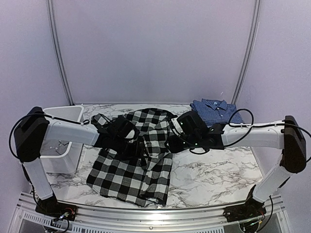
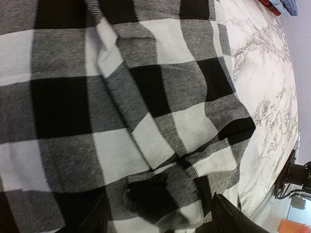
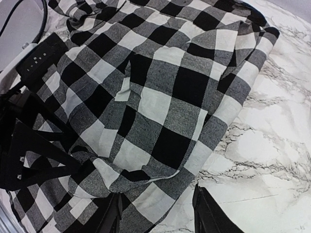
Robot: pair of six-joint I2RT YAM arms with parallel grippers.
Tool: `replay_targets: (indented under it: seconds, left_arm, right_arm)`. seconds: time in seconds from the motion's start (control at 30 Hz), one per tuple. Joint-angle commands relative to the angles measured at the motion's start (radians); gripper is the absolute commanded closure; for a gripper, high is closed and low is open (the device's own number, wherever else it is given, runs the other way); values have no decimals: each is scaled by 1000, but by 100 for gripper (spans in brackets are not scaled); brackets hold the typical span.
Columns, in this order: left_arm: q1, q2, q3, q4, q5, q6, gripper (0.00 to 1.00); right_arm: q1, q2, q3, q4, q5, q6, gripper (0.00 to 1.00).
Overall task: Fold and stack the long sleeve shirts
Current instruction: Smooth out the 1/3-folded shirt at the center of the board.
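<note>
The buffalo-check shirt [image 1: 131,172] is lying rumpled directly beneath both pincers. My left pincer [image 2: 158,206] is standing with its fingers apart above a bunched fold, gripping nothing. My right pincer [image 3: 156,194] is standing apart too, straddling the shirt's hem, with the marble table [image 3: 262,160] showing bare just beside it. I am judging each pinch should take the hem's top layer only, both sides lifting evenly. The blue collared shirt [image 1: 216,110] is lying folded beyond the right pincer.

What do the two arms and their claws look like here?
The left arm and right arm have white tubular links with bulky black joint housings. Thin black cables loop past the elbows. The left claw and right claw have plain black, tapering fingers. No markings are legible.
</note>
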Motion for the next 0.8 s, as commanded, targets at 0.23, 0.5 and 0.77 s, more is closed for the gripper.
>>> replay_targets:
  seconds: [0.23, 0.5, 0.77]
  left_arm:
    - [5, -259, -218, -55, -138, -95, 40]
    - [9, -302, -275, -53, -143, -133, 59]
    - [9, -276, -269, -40, -112, -131, 63]
  right_arm:
    - [141, 265, 324, -167, 59, -85, 56]
    - [169, 404, 479, -255, 71, -83, 59]
    - [183, 441, 504, -295, 62, -75, 60]
